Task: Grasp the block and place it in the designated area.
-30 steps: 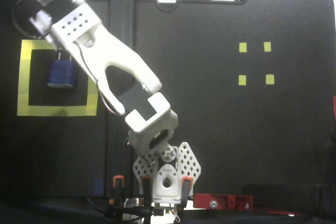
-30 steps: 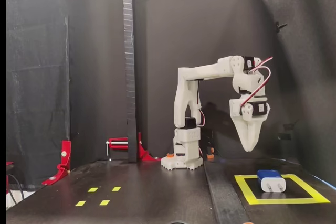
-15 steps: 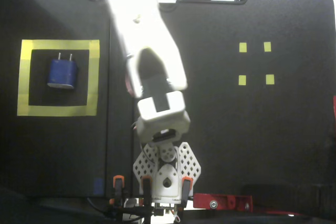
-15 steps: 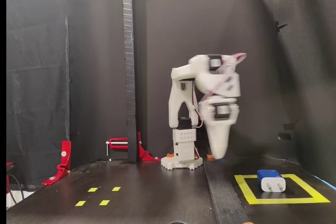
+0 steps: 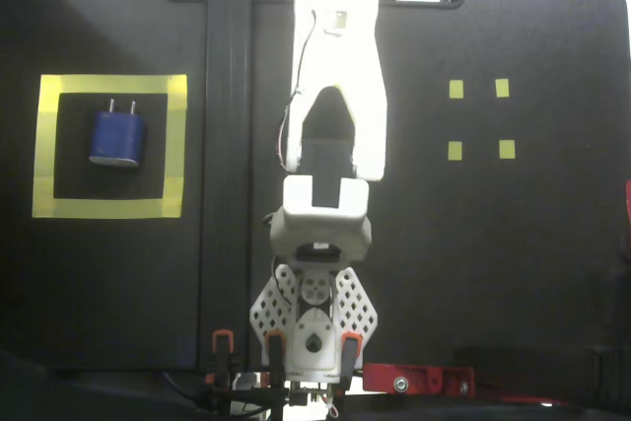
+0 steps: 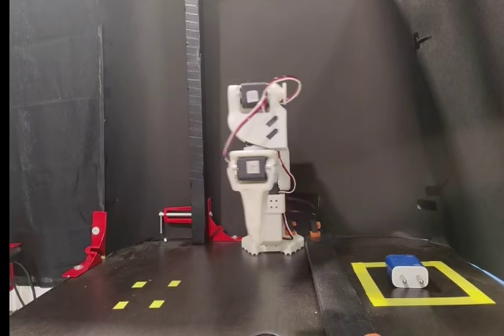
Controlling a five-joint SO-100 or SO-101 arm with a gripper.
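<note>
Block (image 5: 117,137) lies flat inside the designated area (image 5: 175,145) on the table (image 5: 513,244); arm reaching straight out centrally, pincer state can't be told.

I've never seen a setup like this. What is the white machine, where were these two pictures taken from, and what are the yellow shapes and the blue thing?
The white machine is a small robot arm bolted to a black table. One fixed view looks straight down on it; the other looks along the table from the front at low height. The blue thing is the block, really a wall-plug adapter with two metal prongs, lying flat inside the designated area, a square of wide yellow tape. Across the table are four tiny yellow markers. Red clamps sit near the back. The arm is reaching straight out from its base, away from the block, holding nothing. The jaws of its gripper are not clearly visible, so I cannot say whether it is open.
</note>
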